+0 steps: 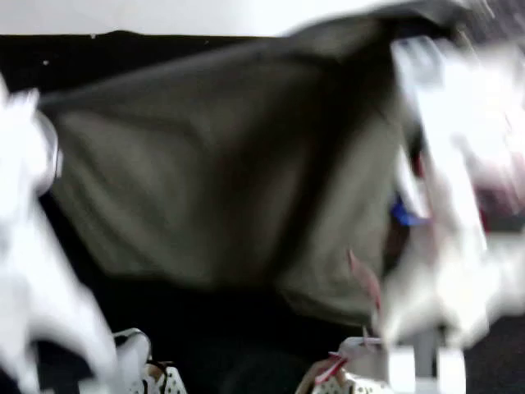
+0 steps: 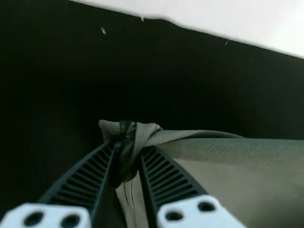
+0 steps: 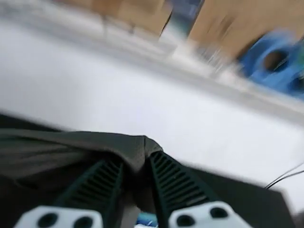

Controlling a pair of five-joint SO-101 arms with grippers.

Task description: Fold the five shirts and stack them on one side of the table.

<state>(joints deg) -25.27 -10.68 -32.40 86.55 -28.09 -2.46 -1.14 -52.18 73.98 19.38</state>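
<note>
An olive-grey shirt (image 1: pixel 213 172) hangs stretched in the air across the black table (image 1: pixel 205 336), held up at two ends. My left gripper (image 2: pixel 128 156) is shut on a bunched corner of the shirt (image 2: pixel 137 135), with cloth trailing away from it. My right gripper (image 3: pixel 137 166) is shut on another edge of the shirt (image 3: pixel 71 147), lifted high near the table's far edge. In the high view the white left arm (image 1: pixel 33 287) is at the left and the white right arm (image 1: pixel 451 230) at the right, both blurred.
Two white dotted things show at the table's near edge. A pale floor (image 3: pixel 142 95) lies beyond the table's far edge, with boxes (image 3: pixel 228 28) and a blue object (image 3: pixel 275 61) behind.
</note>
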